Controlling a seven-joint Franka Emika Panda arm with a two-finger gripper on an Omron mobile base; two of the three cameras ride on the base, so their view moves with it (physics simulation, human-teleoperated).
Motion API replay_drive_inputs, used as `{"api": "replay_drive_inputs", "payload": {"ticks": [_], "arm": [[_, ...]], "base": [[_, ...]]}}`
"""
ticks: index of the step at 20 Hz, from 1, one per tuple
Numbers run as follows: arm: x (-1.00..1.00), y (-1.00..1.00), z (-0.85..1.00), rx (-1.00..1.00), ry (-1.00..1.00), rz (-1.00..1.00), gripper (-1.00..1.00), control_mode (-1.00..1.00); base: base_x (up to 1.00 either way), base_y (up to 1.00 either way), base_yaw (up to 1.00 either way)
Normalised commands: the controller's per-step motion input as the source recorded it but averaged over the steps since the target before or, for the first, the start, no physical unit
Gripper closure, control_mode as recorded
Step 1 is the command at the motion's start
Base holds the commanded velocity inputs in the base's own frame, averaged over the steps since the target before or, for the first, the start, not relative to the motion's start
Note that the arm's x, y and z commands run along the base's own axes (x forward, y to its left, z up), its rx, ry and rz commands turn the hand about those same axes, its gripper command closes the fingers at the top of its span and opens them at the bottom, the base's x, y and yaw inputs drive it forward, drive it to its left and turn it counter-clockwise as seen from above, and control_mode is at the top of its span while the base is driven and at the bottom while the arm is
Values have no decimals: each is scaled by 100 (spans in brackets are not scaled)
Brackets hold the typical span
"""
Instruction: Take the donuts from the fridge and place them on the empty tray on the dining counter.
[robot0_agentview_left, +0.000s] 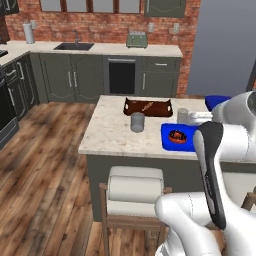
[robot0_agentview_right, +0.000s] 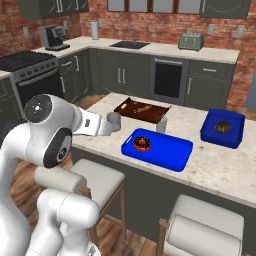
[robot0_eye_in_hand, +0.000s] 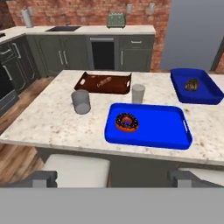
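Dining counter (robot0_eye_in_hand: 52, 118), left to right: dark brown tray (robot0_eye_in_hand: 104, 83) held a small brownish item, not identifiable. Two grey cups (robot0_eye_in_hand: 81, 101) stood beside it. Bright blue tray (robot0_eye_in_hand: 162, 127) held one chocolate-iced donut (robot0_eye_in_hand: 127, 122) near its left end. Darker blue tray (robot0_eye_in_hand: 194, 92) at right held a brown lumpy item. No legible writing seen. Gripper (robot0_eye_in_hand: 111, 179) jaws stood wide apart, holding nothing, short of the counter edge.
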Motion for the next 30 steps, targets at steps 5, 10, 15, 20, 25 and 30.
{"api": "replay_drive_inputs", "payload": {"ticks": [5,10,15,20,25,30], "arm": [[-100,6,70,0,0,0,-100,-100],[-92,48,22,0,1,6,-100,-100],[-20,40,-4,0,0,9,-100,100],[0,0,0,0,0,0,-100,100],[0,0,0,0,0,0,-100,100],[0,0,0,0,0,0,-100,100]], "base": [[0,0,0],[0,0,0],[-16,60,21],[-1,69,82],[0,1,100],[0,0,100]]}}
